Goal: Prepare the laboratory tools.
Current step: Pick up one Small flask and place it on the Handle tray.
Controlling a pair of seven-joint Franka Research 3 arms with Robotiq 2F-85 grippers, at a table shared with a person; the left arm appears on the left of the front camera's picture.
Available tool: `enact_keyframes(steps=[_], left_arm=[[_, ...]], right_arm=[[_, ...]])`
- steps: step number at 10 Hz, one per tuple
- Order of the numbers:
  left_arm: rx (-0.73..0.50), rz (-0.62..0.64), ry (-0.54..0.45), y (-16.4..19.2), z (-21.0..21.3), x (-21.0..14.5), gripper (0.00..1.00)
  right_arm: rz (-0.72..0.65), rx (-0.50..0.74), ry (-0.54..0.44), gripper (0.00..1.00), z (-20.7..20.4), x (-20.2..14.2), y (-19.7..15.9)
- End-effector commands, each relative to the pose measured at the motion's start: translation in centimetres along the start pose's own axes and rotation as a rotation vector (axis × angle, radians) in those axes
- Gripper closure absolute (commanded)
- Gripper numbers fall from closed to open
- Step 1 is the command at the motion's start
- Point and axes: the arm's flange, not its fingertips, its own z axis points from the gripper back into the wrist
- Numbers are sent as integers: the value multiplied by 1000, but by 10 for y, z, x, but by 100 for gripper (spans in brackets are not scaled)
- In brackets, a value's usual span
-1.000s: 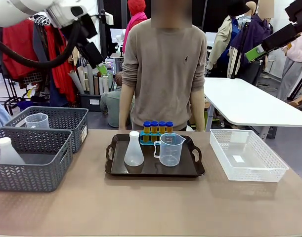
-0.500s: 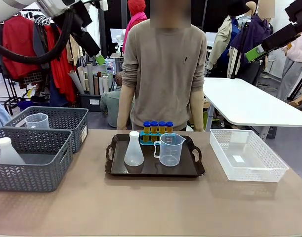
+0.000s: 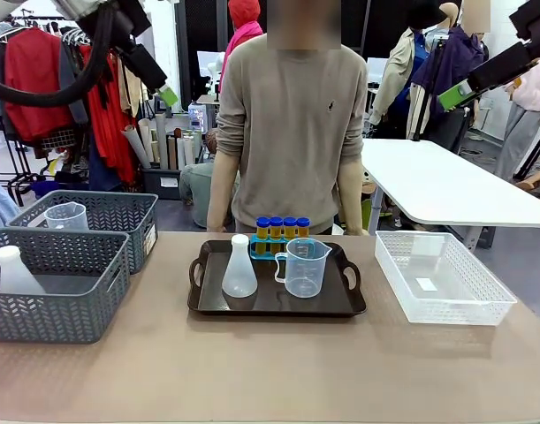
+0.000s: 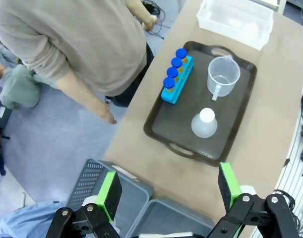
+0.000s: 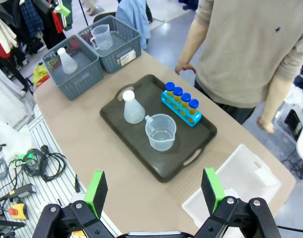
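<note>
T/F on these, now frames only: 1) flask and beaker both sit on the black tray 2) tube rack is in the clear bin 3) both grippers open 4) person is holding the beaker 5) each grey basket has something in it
1) True: the conical flask and measuring beaker stand on the black tray.
2) False: the blue rack with its capped tubes stands at the tray's far edge; the clear bin is apart.
3) True: left gripper and right gripper both show spread fingers, high above the table.
4) False: the person's arms hang down; nothing held.
5) True: near grey basket holds a flask, far grey basket a beaker.

Blue rack [image 3: 278, 245], amber tubes [image 3: 282, 230], seemingly dark-brown tray [image 3: 252, 305], grey baskets [image 3: 53, 291]
</note>
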Motion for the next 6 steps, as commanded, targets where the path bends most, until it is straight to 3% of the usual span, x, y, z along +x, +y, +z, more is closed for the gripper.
enact_keyframes(steps=[1,6], left_arm=[[-19,-14,-14,-3,0,-9,0],[-3,1,2,0,2,-1,0]], right_arm=[[1,7,-4,0,0,0,0],[1,7,-4,0,0,0,0]])
